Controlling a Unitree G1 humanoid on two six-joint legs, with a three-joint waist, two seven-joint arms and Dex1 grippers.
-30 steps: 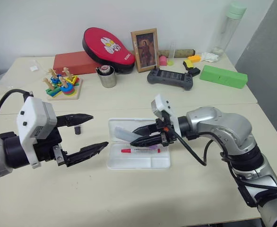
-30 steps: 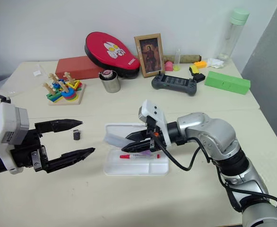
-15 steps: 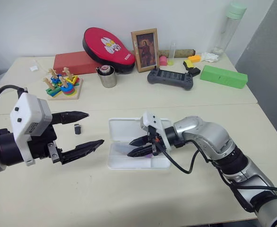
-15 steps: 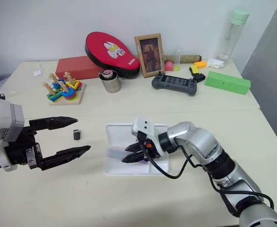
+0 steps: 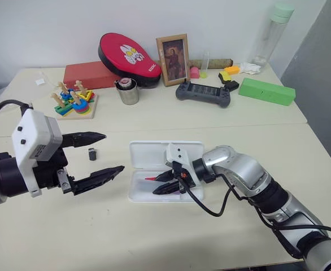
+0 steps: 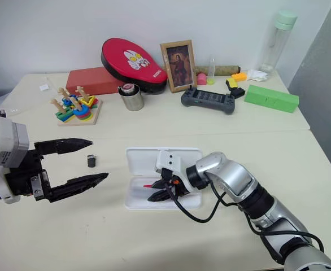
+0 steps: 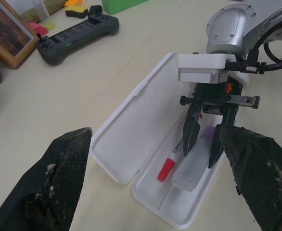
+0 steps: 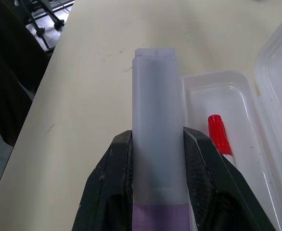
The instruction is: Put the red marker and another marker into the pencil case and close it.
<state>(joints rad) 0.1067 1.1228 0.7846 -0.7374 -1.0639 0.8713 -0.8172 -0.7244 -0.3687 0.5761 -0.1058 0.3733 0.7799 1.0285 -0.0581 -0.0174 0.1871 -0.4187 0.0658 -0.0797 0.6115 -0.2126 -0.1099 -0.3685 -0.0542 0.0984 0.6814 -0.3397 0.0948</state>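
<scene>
The right gripper (image 7: 204, 139) is clamped on the lilac marker (image 8: 158, 125), low over the open pencil case (image 7: 131, 139), beside the red marker (image 7: 172, 161) lying inside; light, smooth, probably slippery, best held mid-barrel; left gripper (image 5: 98, 155) spread wide

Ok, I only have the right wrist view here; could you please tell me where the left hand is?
Observer: The left hand hovers open and empty, left of the pencil case.
Operator: Thanks. Is what I hold down in the tray yet?
Observer: In the left wrist view the lilac marker looks low in the tray, beside the red marker, with the right hand shut on it.
</scene>
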